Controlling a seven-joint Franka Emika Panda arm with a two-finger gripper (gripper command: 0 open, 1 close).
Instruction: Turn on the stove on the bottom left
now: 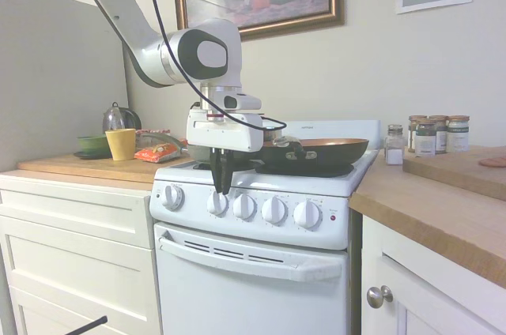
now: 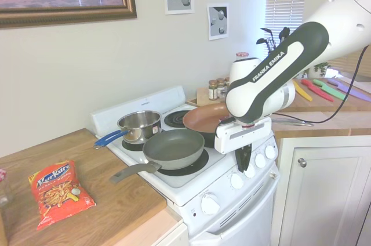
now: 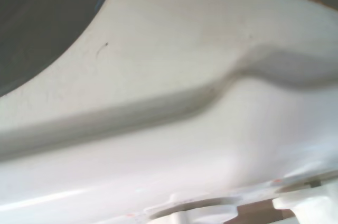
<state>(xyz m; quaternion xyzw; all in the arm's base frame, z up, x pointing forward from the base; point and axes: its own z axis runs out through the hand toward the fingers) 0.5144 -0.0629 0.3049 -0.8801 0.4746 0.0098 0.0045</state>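
white enamel covers the stove (image 1: 261, 232), a narrow range standing between white drawer cabinets (image 1: 75, 244) on one side and a wooden counter (image 1: 431, 208) on the other. five round knobs (image 1: 244, 206) run along its front panel, with a small red light (image 1: 333, 217) at the end of the row and the oven door handle (image 1: 249, 258) below them. the gripper (image 1: 223, 186) points straight down at the front edge of the cooktop, its dark fingers drawn together into one narrow point, with the tips just above the second knob (image 1: 217, 203) from the cabinet end. in the second exterior view the gripper (image 2: 243, 163) hangs in front of the knob row. a grey frying pan (image 2: 173, 147) sits on the front burner, a copper-coloured pan (image 2: 206, 117) on the burner beside it, and a steel pot (image 2: 139, 125) with a blue handle behind. a chip bag (image 2: 59, 190) lies on the wooden counter, well apart from the stove. the wrist view is blurred, showing white stove top (image 3: 174, 108) and a dark curved edge.
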